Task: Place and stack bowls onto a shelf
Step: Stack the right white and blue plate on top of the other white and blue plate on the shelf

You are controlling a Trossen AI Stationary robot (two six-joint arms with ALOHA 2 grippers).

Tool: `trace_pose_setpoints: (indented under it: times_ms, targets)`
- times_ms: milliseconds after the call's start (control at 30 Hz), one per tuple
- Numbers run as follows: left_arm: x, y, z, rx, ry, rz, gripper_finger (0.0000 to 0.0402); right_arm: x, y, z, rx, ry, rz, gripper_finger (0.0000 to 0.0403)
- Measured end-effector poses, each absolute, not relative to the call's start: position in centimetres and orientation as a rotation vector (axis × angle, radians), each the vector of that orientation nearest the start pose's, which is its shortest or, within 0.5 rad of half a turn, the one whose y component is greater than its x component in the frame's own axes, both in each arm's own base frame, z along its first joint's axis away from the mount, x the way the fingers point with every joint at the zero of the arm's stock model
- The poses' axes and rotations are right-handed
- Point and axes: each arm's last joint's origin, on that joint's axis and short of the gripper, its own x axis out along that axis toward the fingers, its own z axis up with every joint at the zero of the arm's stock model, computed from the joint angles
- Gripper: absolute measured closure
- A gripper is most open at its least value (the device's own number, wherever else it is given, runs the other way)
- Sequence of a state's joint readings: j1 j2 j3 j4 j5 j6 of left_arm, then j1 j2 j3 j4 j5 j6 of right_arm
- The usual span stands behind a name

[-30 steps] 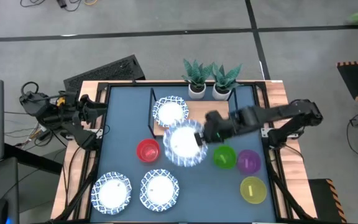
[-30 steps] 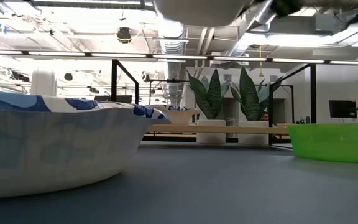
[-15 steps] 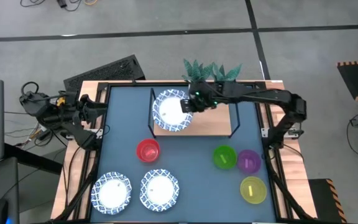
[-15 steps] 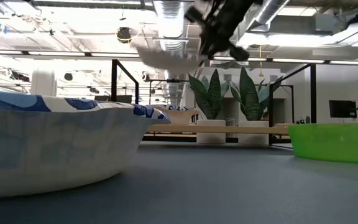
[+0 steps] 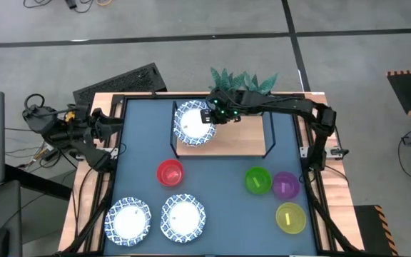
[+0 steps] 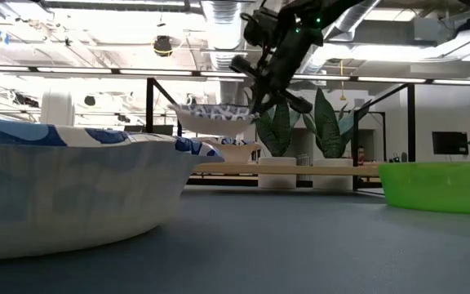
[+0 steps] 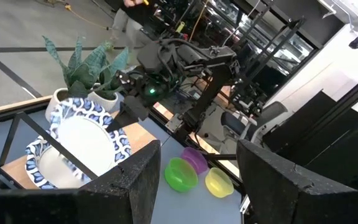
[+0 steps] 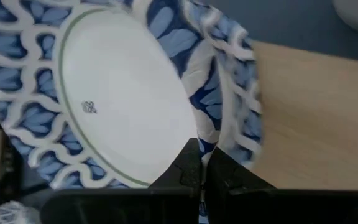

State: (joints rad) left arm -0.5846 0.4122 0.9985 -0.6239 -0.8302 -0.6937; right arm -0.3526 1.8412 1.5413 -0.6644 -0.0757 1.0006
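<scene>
High view: your right tool (image 5: 210,116) is reaching across the far side of the surface (image 5: 212,203) and pinching the rim of a blue-patterned white bowl (image 5: 193,124). That bowl is hanging from the tool over the left half of the shelf (image 5: 242,138), the light-wood board in the black wire frame. The right wrist view is showing you the two dark fingers (image 8: 194,167) pressed together on the rim, with a second patterned bowl (image 8: 244,102) lying just beneath the held one on the board. In the low view the held bowl (image 6: 212,121) is hanging tilted, above the bowl already on the shelf and apart from it.

Nearer you than the tool, the red bowl (image 5: 170,173) is resting on the surface, and two more patterned bowls (image 5: 128,220) are sitting side by side nearer still. To the tool's right and nearer, the green bowl (image 5: 257,180), purple bowl (image 5: 285,185) and yellow bowl (image 5: 290,218) are clustered. Two potted plants (image 5: 242,83) are standing just behind the shelf.

Your left tool (image 5: 113,127) is waiting at the left edge, its fingers (image 7: 118,180) spread.
</scene>
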Motion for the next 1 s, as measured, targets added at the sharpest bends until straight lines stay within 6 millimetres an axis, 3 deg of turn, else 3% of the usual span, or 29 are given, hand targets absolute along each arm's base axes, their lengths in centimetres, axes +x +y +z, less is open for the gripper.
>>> trace_pose_setpoints:
  times_ms: [367, 800, 1000]
  targets:
    - [4.2, -0.2, 39.1, -0.662, -0.056, 0.251, 0.0205, 37.4, -14.5, 25.1, 1.131, 0.789, -0.752, 0.0381]
    - [4.2, -0.2, 39.0, -0.658, -0.049, 0.253, 0.0205, 37.5, -14.5, 25.1, 1.129, 0.78, -0.745, 0.0365]
    - [4.2, -0.2, 39.0, -0.659, -0.049, 0.253, 0.0205, 37.6, -14.5, 25.2, 1.122, 0.769, -0.736, 0.0331]
